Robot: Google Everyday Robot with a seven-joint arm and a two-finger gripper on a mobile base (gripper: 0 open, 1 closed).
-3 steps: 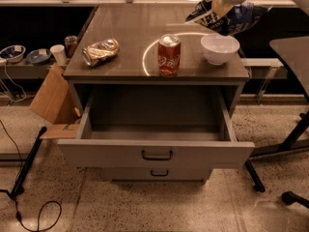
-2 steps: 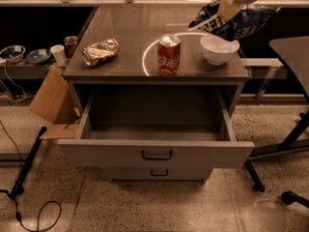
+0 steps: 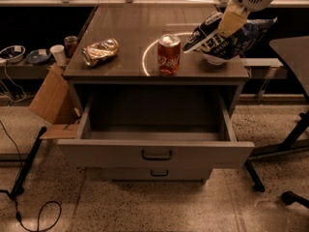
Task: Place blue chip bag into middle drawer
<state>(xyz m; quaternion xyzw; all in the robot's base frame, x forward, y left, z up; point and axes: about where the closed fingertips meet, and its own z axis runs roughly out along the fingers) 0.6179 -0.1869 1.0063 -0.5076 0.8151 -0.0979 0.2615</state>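
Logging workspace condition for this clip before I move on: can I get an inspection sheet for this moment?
Surface: brown cabinet top, three items resting on it.
Job's things: blue chip bag held in the air over the top's right side; top drawer pulled open, nothing seen inside.
Clutter: crushed gold can on its side; red soda can upright; white bowl beneath the bag.
Grippers: gripper at upper right, shut on the blue chip bag.
Cables: black cable looped on the floor, left.
Surroundings: cardboard box left of the cabinet; chair base right.

Pincer (image 3: 227,22) at upper right clamps blue chip bag (image 3: 247,35).
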